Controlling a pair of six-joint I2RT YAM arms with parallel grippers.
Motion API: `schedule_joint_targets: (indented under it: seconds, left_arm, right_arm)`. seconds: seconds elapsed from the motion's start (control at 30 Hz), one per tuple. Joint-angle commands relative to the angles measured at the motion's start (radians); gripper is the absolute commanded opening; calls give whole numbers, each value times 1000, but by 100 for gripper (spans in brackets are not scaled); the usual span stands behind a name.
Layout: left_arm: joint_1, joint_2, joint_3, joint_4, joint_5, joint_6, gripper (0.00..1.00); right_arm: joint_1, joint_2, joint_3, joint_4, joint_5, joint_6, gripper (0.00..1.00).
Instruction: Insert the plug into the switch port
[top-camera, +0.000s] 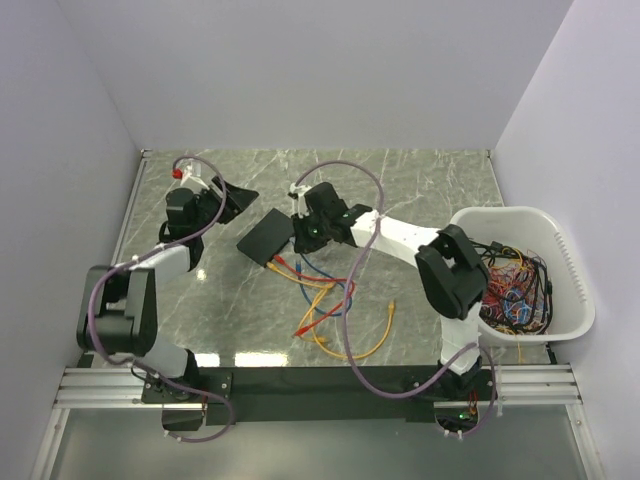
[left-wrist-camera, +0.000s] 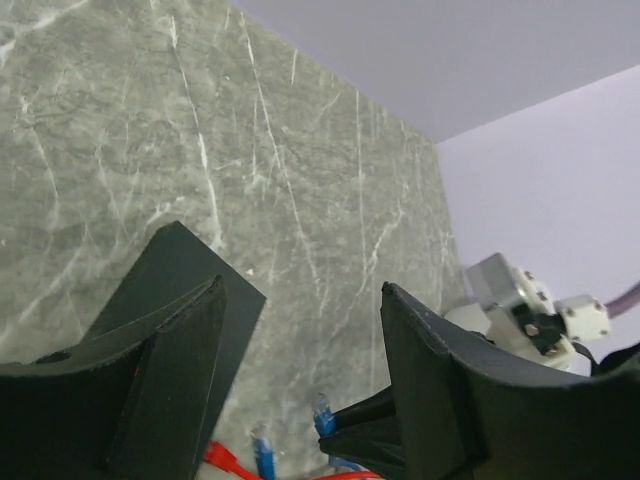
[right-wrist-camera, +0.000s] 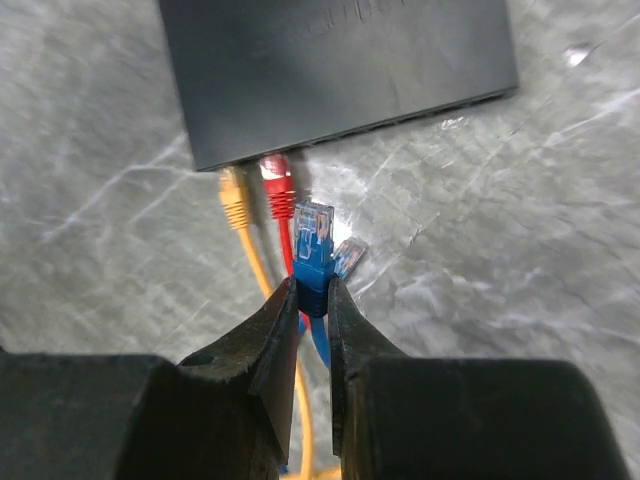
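The switch (top-camera: 266, 237) is a flat black box lying near the table's middle, with its port edge (right-wrist-camera: 350, 125) facing my right gripper. My right gripper (right-wrist-camera: 314, 290) is shut on the boot of a blue plug (right-wrist-camera: 313, 235), and the plug's clear tip is just short of the port edge. A yellow plug (right-wrist-camera: 233, 193) and a red plug (right-wrist-camera: 277, 185) sit at that port row. My left gripper (left-wrist-camera: 305, 300) hangs open with nothing between its fingers, back left of the switch (left-wrist-camera: 175, 255). The left wrist view also catches the held blue plug (left-wrist-camera: 322, 412).
A second blue plug (right-wrist-camera: 349, 257) lies loose on the marble in front of the held one. Yellow, red and blue cables (top-camera: 335, 310) trail toward the near edge. A white tub (top-camera: 565, 270) full of cables stands at the right. Walls enclose the table.
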Motion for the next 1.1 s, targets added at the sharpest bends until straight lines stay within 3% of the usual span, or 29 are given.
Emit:
schedule_joint_targets:
  seconds: [0.0, 0.4, 0.7, 1.07]
  left_arm:
    - [12, 100, 31, 177, 82, 37, 68]
    - [19, 409, 193, 202, 178, 54, 55]
    - [19, 443, 223, 164, 208, 102, 54]
    - [18, 485, 242, 145, 225, 100, 51]
  right_arm:
    - [-12, 47, 96, -53, -59, 16, 0]
    - [-17, 245, 280, -215, -18, -14, 0]
    - [-37, 299, 303, -242, 65, -27, 0]
    - [-6, 291, 291, -205, 10, -34, 0]
